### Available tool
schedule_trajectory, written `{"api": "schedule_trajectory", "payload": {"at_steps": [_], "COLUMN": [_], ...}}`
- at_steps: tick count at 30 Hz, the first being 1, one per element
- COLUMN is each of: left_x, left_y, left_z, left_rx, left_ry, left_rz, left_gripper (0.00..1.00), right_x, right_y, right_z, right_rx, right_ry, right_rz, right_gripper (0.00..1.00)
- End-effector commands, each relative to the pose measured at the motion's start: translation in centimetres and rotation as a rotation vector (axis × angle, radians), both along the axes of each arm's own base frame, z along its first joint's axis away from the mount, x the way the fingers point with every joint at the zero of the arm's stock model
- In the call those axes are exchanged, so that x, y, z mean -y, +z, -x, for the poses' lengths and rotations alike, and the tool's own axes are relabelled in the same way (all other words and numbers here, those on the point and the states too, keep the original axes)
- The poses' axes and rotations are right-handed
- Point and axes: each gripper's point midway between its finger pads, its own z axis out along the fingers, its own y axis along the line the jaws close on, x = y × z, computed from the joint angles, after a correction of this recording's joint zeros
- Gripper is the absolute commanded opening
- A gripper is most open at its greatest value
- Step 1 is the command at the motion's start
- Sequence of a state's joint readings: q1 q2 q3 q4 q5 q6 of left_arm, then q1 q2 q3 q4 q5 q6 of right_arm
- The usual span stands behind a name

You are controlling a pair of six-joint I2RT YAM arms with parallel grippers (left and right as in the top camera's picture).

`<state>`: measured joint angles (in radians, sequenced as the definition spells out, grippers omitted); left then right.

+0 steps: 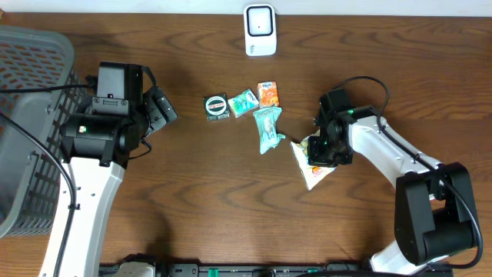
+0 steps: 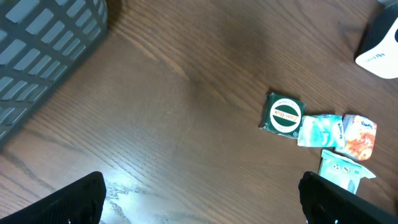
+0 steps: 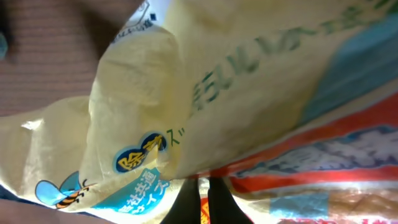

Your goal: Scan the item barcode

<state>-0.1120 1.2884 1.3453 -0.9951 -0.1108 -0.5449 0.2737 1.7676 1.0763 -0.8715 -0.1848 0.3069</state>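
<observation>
A cream snack packet (image 1: 314,171) with red and blue print lies on the table right of centre. My right gripper (image 1: 318,148) is shut on its middle. The right wrist view is filled by the packet (image 3: 236,81), with the two dark fingers (image 3: 186,202) pinched together on its film; no barcode shows. The white barcode scanner (image 1: 260,29) stands at the back centre, and its corner also shows in the left wrist view (image 2: 379,43). At the left, my left gripper (image 1: 162,111) hangs open over bare wood (image 2: 202,199), holding nothing.
A green packet with a round label (image 1: 217,107), a teal packet (image 1: 243,101), an orange packet (image 1: 267,94) and a pale teal pouch (image 1: 268,127) lie grouped at the centre. A grey mesh basket (image 1: 31,115) fills the left edge.
</observation>
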Motion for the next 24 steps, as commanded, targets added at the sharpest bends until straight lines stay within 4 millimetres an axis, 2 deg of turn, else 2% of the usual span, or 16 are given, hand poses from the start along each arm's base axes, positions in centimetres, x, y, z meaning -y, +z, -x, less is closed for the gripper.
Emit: {"api": "schedule_trajectory", "payload": {"at_steps": [1,4,5,7,10,15,21,23,24], "left_x": [-0.2,-0.2,-0.2,-0.2,-0.2,-0.2,-0.2,-0.2,-0.2], "left_y": [0.5,0.5,0.5,0.5,0.5,0.5,0.5,0.5,0.5], "left_z": [-0.1,-0.1,-0.1,-0.1,-0.1,-0.1,-0.1,-0.1,-0.1], "left_rx": [0.011,0.011,0.011,0.011,0.011,0.012,0.012,0.011,0.012], "left_ry": [-0.001,-0.001,-0.001,-0.001,-0.001,-0.001,-0.001,-0.001,-0.001], "left_rz": [-0.009,-0.009,-0.009,-0.009,-0.009,-0.009,-0.009,-0.009,-0.009], "left_gripper": [0.98,0.98,0.98,0.98,0.98,0.98,0.98,0.98,0.98], "right_x": [-0.8,0.2,0.5,2.1,2.8,3.7,7.1,8.7,9.1], "right_y": [2.5,7.1,8.0,11.3,12.1,8.7,2.5,0.0,-0.5], "right_z": [-1.6,-4.4,-5.0,-7.4,-7.9,-6.7,-5.9,-6.4,-6.5], "right_rx": [0.014,0.082,0.101,0.197,0.222,0.177,0.186,0.218,0.223], "right_ry": [0.016,0.007,0.003,-0.017,-0.023,-0.053,-0.181,-0.240,-0.253], "right_rz": [-0.024,0.031,0.047,0.138,0.175,0.220,0.337,0.328,0.326], "right_gripper": [0.01,0.07,0.08,0.15,0.11,0.11,0.15,0.14,0.14]}}
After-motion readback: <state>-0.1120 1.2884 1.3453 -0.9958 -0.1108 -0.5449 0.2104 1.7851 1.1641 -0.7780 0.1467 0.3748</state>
